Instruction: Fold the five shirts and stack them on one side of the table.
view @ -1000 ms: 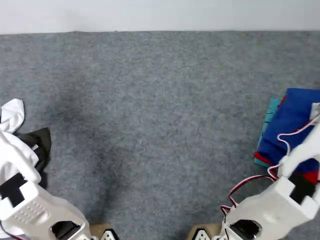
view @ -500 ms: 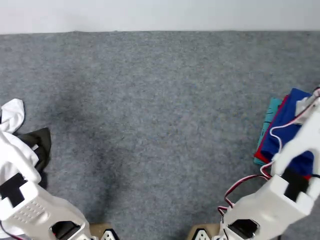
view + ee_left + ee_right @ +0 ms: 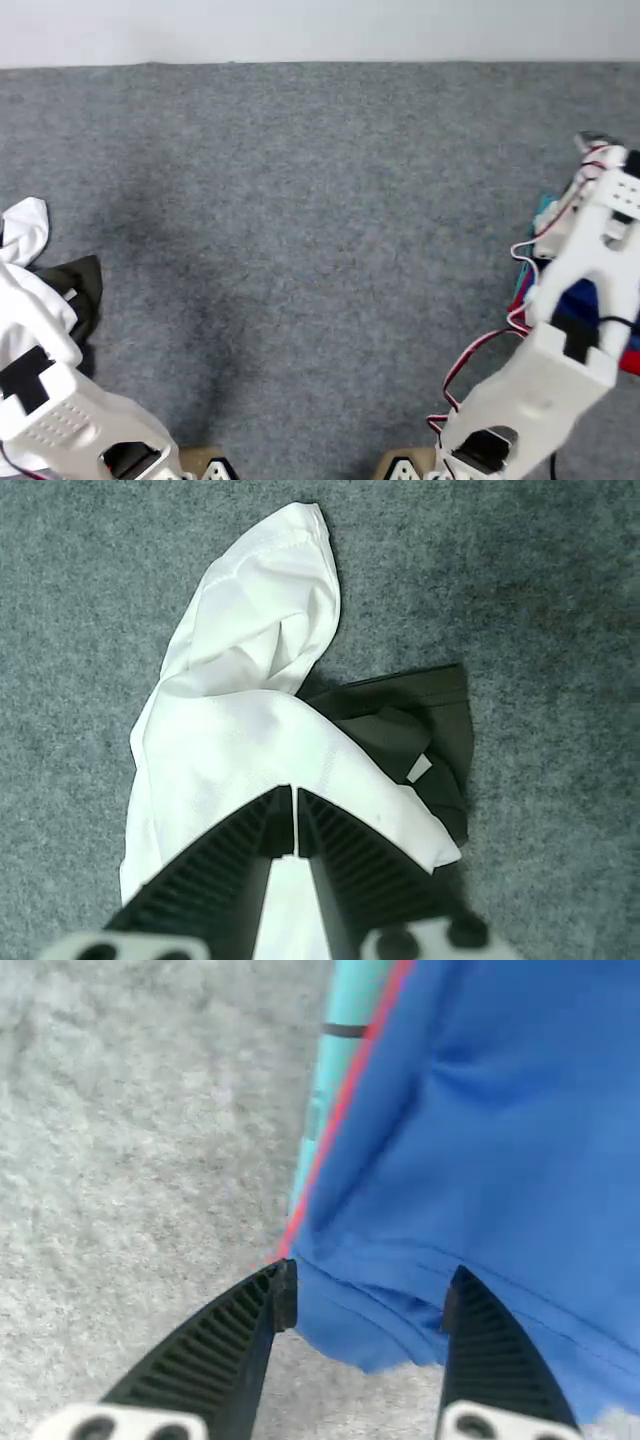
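Note:
A crumpled white shirt [image 3: 240, 720] lies at the table's left edge, partly over a black shirt [image 3: 415, 735]. My left gripper [image 3: 296, 802] is shut and empty above the white shirt; both shirts also show in the high view, white shirt [image 3: 25, 265] and black shirt [image 3: 78, 285]. At the right edge sits a stack with a blue shirt [image 3: 500, 1140] on top, a red shirt [image 3: 345, 1110] under it and a teal shirt [image 3: 345, 1020] at the bottom. My right gripper [image 3: 375, 1295] is open, its fingers either side of the blue shirt's corner. The right arm [image 3: 590, 280] covers most of the stack.
Grey carpet-like table cover [image 3: 320, 220] spreads wide between the two arms. A pale wall strip [image 3: 320, 30] runs along the far edge. Red and white cables [image 3: 490, 350] loop beside the right arm.
The right arm has swung farther out over the shirt stack, hiding more of the blue shirt. The left arm and the white shirt have stayed still.

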### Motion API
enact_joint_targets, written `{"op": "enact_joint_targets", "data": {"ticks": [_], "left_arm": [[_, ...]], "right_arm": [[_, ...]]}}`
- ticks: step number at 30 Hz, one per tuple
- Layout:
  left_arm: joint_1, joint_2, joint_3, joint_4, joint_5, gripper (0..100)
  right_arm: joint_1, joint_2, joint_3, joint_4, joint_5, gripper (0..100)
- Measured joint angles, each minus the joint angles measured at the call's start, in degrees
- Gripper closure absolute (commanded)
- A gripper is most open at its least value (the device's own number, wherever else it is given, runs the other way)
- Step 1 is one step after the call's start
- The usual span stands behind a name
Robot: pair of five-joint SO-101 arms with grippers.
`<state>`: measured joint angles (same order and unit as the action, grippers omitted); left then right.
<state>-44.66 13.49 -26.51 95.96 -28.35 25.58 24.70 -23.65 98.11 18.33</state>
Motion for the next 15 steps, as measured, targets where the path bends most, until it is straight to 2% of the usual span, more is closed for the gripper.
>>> {"op": "enact_joint_targets", "data": {"ticks": [4, 11, 15], "left_arm": [[0.00, 0.00, 0.00, 0.00, 0.00, 98], [-0.09, 0.00, 0.00, 0.00, 0.00, 98], [-0.09, 0.00, 0.00, 0.00, 0.00, 98]], "right_arm": [[-1.49, 2.46, 0.00, -2.20, 0.00, 76.0], [0.26, 2.99, 0.00, -4.40, 0.00, 76.4], [1.41, 2.99, -0.79, -4.66, 2.73, 83.2]]}}
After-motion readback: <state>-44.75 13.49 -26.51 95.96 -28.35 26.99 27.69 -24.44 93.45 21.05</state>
